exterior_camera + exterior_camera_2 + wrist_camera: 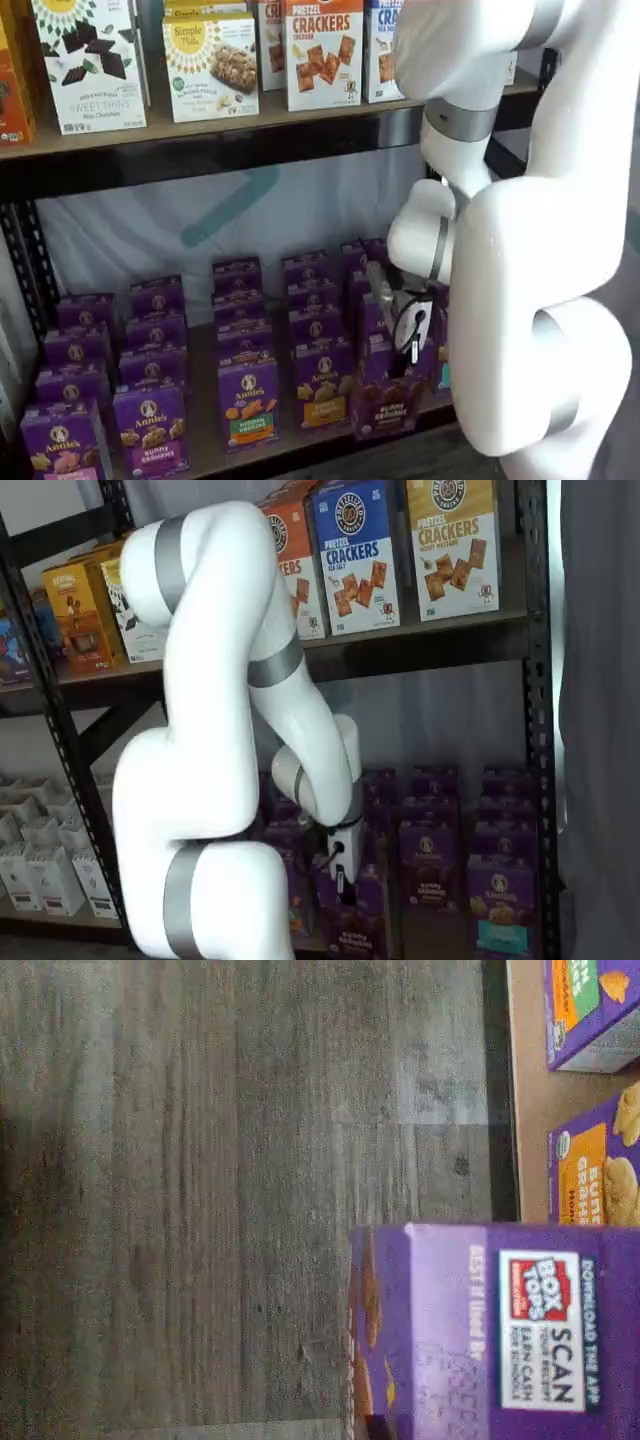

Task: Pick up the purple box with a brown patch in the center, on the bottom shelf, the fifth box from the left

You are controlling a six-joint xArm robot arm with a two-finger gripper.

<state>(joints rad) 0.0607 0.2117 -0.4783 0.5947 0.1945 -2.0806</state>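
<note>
The purple box (385, 405) is out past the front edge of the bottom shelf (203, 447), with brown cookies and a brown band on its front. It also shows in a shelf view (355, 925). The wrist view shows its top (500, 1330) close up, with a Box Tops label and brown cookies at its front edge. My gripper (405, 350) hangs right over the box's top, its black fingers reaching down to it in both shelf views (340, 880). No gap or grip shows plainly, so I cannot tell whether the fingers are open or closed on it.
Several more purple cartons fill the bottom shelf in rows, among them orange-band ones (248, 400) (600, 1175) beside the target. The thick black beam of the higher board (250, 140) runs above. A black rack post (535, 730) stands at the right. Grey wood floor (250, 1200) lies before the shelf.
</note>
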